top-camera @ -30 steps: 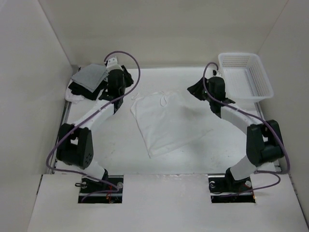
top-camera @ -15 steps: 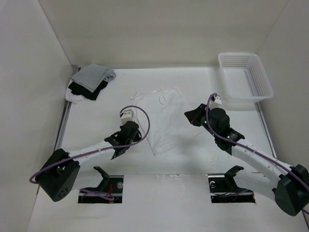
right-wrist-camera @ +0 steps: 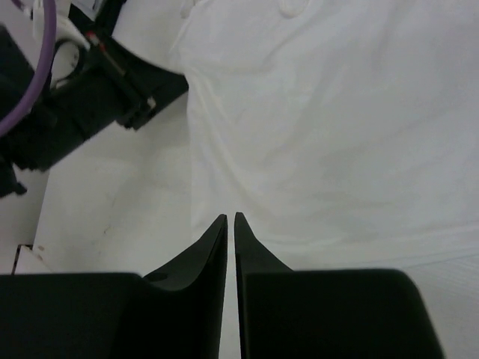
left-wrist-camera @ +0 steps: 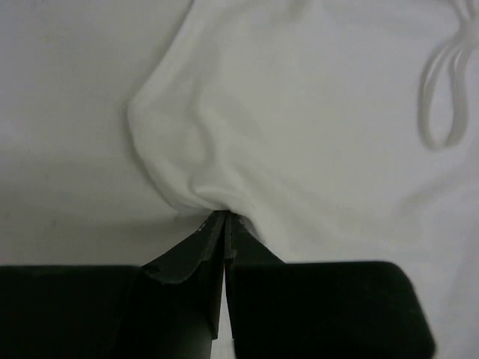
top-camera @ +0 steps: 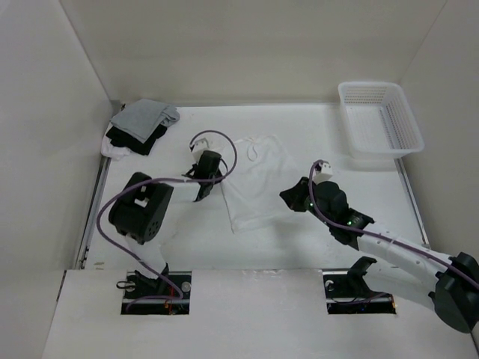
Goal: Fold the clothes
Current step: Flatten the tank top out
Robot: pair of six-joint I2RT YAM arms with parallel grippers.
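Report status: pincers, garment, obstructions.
Left pincer shut on garment edge. Right pincer nearly shut, nothing visibly held. Pile, basket well apart.

The white garment [left-wrist-camera: 314,112] runs off the left wrist view's far and right edges, clipping its strap loop [left-wrist-camera: 441,97]. Its pinched fold is hidden between the left gripper's [left-wrist-camera: 226,218] closed fingers.

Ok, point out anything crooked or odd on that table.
The white garment lies at a slant, and its edge is puckered into a ridge where the left gripper pinches it. Nothing looks spilled or torn.
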